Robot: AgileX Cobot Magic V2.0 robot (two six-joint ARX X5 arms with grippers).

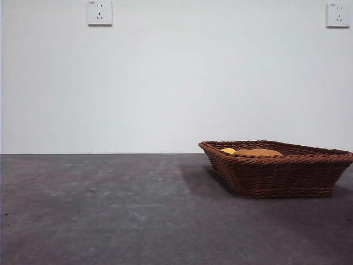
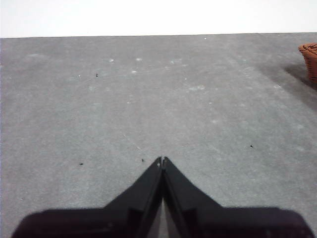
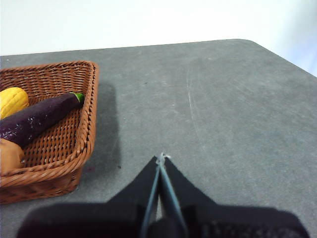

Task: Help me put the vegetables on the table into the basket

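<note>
Lying together inside the basket point(image 3: 47, 124), corn point(image 3: 12, 100), eggplant point(image 3: 37, 118) and potato point(image 3: 9, 154) look done, so both empty grippers, left gripper point(image 2: 162, 159) and right gripper point(image 3: 161, 157) pressed together, should simply hold clear above the desk point(image 2: 158, 99).

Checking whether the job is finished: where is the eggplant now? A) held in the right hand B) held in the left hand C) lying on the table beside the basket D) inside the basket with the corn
D: the right wrist view shows the eggplant lying inside the basket, beside the corn.
</note>
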